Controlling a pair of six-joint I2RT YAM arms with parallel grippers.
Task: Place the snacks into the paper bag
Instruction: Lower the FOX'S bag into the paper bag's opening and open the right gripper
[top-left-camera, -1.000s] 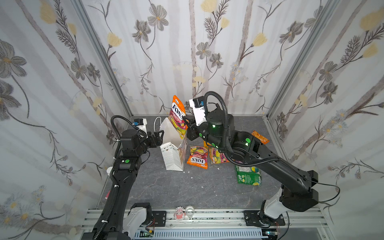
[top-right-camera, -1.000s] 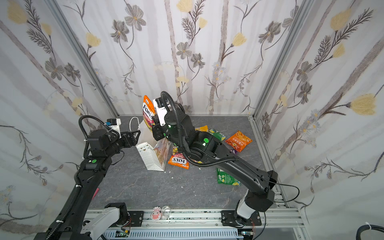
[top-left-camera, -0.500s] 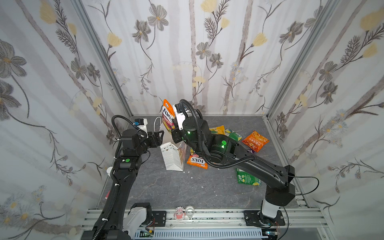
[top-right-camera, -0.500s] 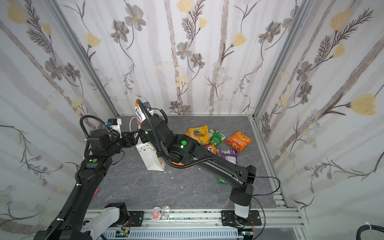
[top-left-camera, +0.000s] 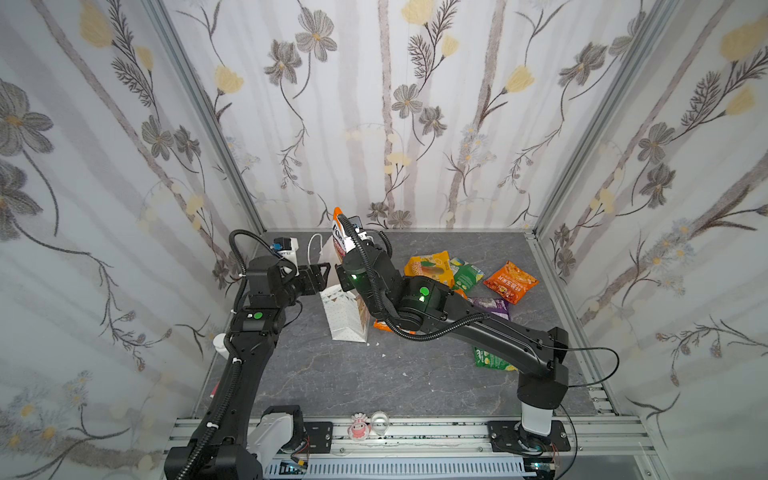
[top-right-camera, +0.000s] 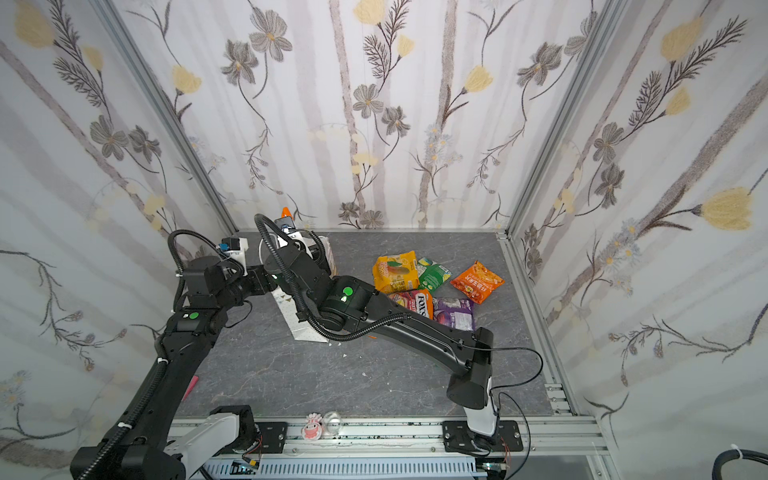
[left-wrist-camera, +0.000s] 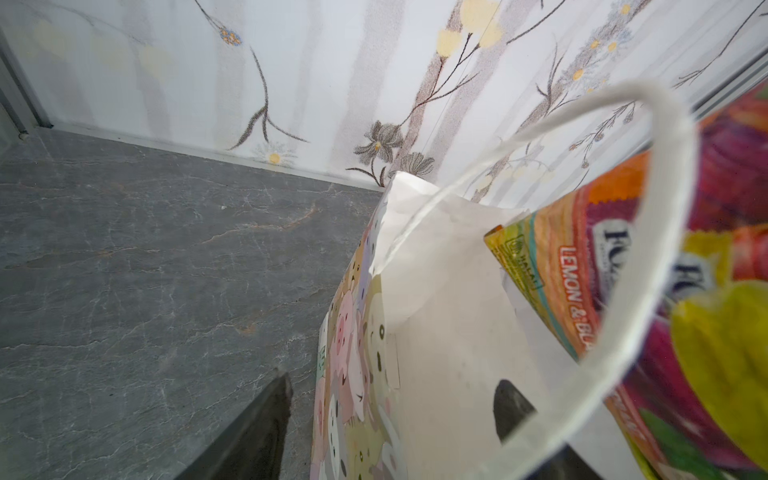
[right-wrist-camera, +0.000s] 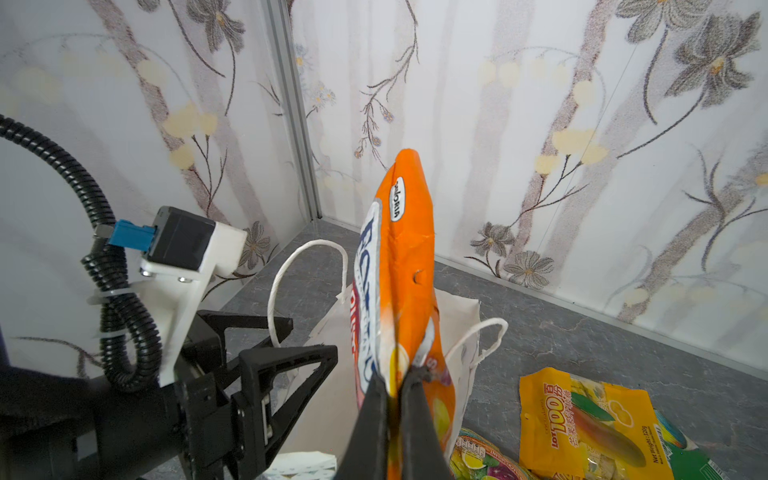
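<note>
Right wrist view shows right gripper clamped on orange glossy FOX'S packet | packet upright; long axis vertical; at mouth of tall white paper gift bag | left gripper parted astride bag wall

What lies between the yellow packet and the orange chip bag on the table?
A green packet lies there, against the yellow packet, as both top views show.
</note>
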